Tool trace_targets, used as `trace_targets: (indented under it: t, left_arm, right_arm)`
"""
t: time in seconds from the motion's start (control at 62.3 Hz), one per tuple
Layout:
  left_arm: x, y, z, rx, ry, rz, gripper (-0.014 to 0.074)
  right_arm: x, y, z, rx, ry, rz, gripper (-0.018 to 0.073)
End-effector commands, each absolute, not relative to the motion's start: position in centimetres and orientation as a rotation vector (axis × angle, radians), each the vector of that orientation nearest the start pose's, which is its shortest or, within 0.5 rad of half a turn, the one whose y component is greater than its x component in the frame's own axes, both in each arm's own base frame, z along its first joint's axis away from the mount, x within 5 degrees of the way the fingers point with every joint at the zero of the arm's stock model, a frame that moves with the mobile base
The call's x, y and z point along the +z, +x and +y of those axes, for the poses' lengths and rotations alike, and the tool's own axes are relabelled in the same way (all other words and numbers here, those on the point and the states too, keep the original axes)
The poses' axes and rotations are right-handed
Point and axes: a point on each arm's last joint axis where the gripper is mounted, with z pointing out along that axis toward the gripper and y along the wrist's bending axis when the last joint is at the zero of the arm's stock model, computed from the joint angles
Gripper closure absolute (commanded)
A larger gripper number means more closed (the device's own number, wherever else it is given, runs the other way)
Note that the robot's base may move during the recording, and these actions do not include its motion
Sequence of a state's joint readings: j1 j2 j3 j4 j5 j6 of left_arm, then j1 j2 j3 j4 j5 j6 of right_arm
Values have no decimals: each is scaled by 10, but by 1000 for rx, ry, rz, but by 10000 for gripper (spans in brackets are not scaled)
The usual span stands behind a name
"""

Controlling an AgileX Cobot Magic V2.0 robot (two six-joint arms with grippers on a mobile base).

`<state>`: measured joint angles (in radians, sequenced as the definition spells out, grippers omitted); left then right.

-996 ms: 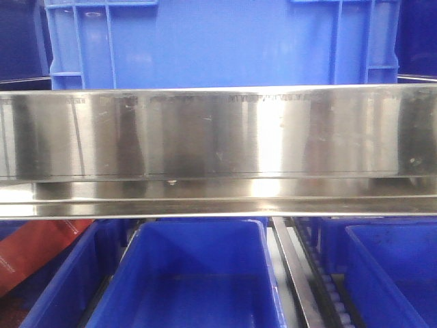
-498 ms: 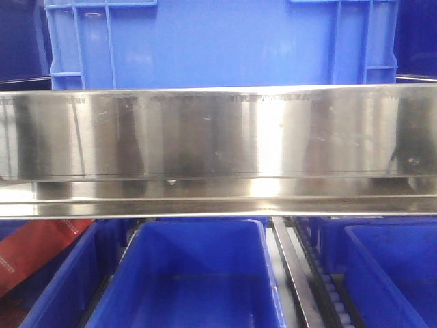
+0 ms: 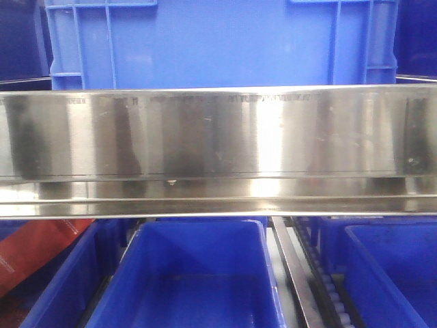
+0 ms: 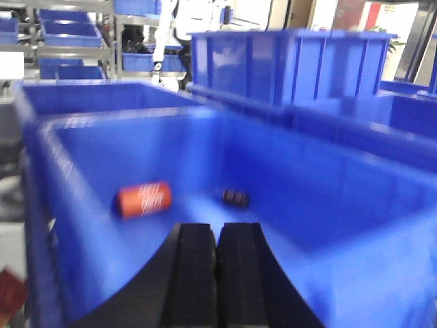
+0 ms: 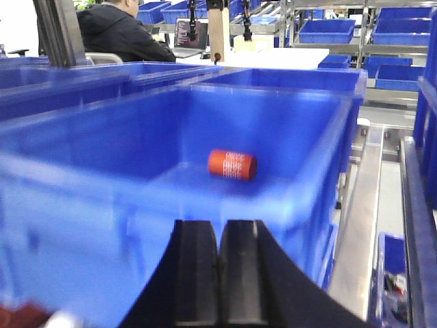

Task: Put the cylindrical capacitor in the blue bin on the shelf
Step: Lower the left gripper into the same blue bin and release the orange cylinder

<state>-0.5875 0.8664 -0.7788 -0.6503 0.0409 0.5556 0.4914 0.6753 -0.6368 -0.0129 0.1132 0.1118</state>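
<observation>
The shelf (image 3: pixel 218 137) showed a broad steel rail with blue bins above and below. An orange cylindrical capacitor (image 4: pixel 142 199) lay inside the blue bin (image 4: pixel 82 225). Left claw (image 4: pixel 216 273) and right claw (image 5: pixel 219 273) were pressed together, empty, outside the walls.

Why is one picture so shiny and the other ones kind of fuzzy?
Front-facing view: the steel shelf rail mirrors the lights, with a bright glare patch right of middle. Left wrist view: the whole blue bin is soft and blurry, so the orange capacitor has smeared print. Right wrist view: the near bin wall is blurred, while the orange capacitor farther in looks sharper.
</observation>
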Motion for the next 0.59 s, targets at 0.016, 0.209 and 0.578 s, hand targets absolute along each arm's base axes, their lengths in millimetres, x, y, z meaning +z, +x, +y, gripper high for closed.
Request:
trace_targets:
  t: [0.016, 0.209, 0.578]
  left_arm:
    - [365, 132, -89, -562, 370, 1554, 708]
    - [343, 95, -64, -637, 298, 1510, 708]
    - [350, 61, -40, -665, 253, 1336, 708]
  right_arm:
    - [338, 108, 58, 453, -319, 1588, 724]
    - [321, 79, 42, 465, -304, 1516, 724]
    - [328, 60, 32, 481, -284, 1418, 724]
